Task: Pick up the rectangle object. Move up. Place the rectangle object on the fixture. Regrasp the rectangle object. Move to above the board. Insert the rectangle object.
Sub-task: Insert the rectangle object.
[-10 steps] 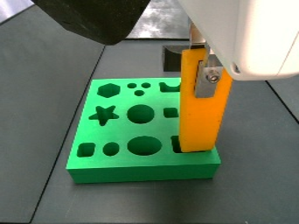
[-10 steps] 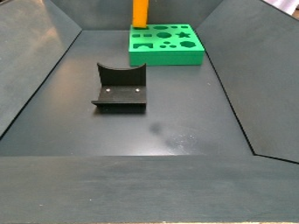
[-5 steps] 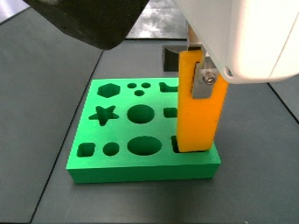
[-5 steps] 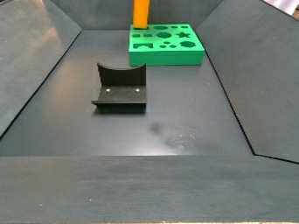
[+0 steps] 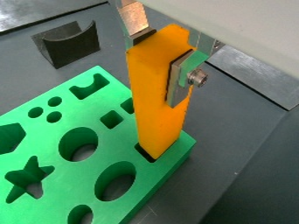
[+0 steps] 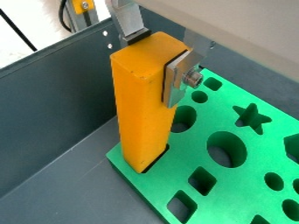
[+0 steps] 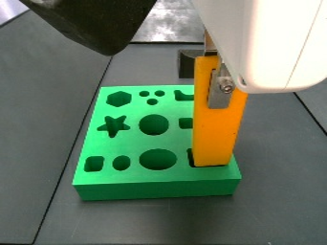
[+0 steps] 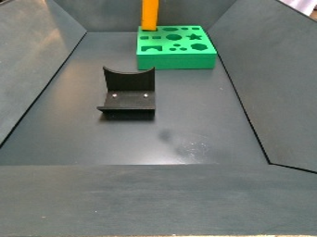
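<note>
Change: since a second ago we see the rectangle object [image 7: 215, 122] sink a little lower into the board [image 7: 134, 158]; in the far side view nothing else shifts.

Fixture: in a side view we find the fixture [image 8: 128, 93] on the dark floor, left of and nearer than the board [image 8: 176, 48], well apart from it; in a wrist view it sits beyond the board's far edge [image 5: 66, 40].

Board: we see the green slab flat on the floor, with star, hexagon, round and square cut-outs open across its top [image 5: 59, 140] [image 6: 233, 149].

Rectangle object: the orange-yellow block stands upright, its lower end inside a slot at the board's edge near a corner [image 5: 156, 96] [image 6: 142, 101]. In the far side view we see only its lower part [image 8: 148, 13] rising from the board's left rear.

Gripper: in both wrist views we see the gripper [image 5: 158, 59] [image 6: 152, 61] clamped on the block's upper part, silver finger plates pressed on two opposite faces. In a side view one plate [image 7: 223, 81] lies flat against the block under the white body.

Floor: dark, with sloping walls [image 8: 50, 83] around it.
</note>
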